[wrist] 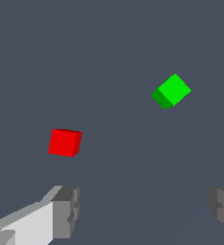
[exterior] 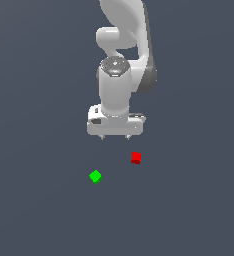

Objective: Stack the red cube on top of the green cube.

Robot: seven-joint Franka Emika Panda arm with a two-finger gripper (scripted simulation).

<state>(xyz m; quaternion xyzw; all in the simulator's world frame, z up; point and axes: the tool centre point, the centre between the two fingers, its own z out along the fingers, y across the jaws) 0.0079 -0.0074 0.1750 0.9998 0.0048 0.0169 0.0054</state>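
My two grey fingertips stood wide apart with nothing between them, and my white gripper hung above the dark grey-blue floor, touching neither cube. Just beyond it lay the small bright red cube, sitting flat and nearly square to my fingers. Further out, towards the exterior view's left, sat the small bright green cube, turned corner-on like a diamond. Being cubes, neither had a long axis. The two lay near each other but clearly apart.
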